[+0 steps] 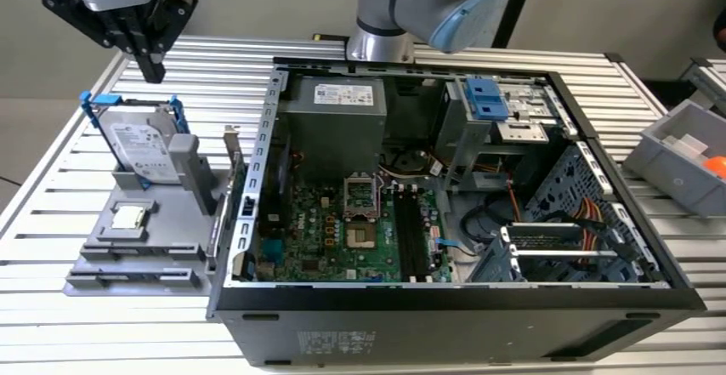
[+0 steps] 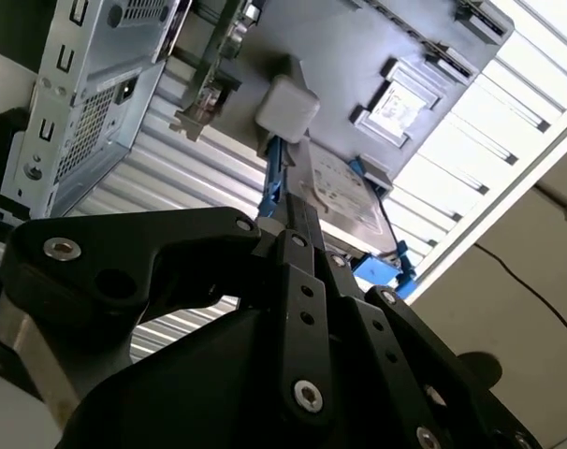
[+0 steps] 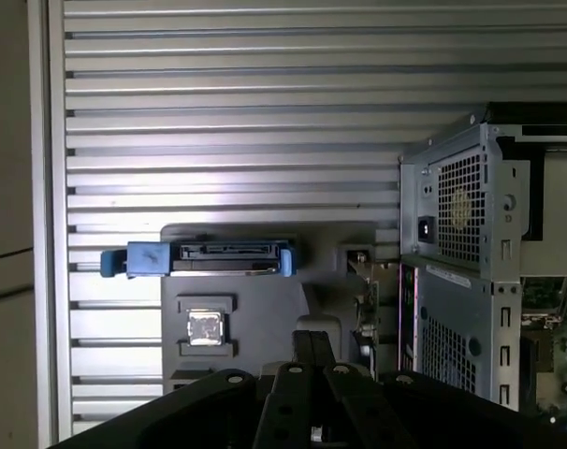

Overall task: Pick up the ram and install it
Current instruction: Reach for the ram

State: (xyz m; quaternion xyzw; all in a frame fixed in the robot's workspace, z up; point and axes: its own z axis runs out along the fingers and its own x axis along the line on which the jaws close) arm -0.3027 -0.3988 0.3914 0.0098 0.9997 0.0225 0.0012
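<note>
Hand [image 1: 152, 71] hangs with fingers pressed together above the hard drive [image 1: 142, 150] that stands in the grey holder [image 1: 148, 260] on the counter [image 1: 57, 324].

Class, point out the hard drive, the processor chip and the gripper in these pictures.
hard drive [image 1: 142, 150], exterior view, on its silver labelled face.
processor chip [image 1: 131, 216], exterior view, middle of its top.
gripper [image 1: 152, 72], exterior view, between its fingertips.
</note>
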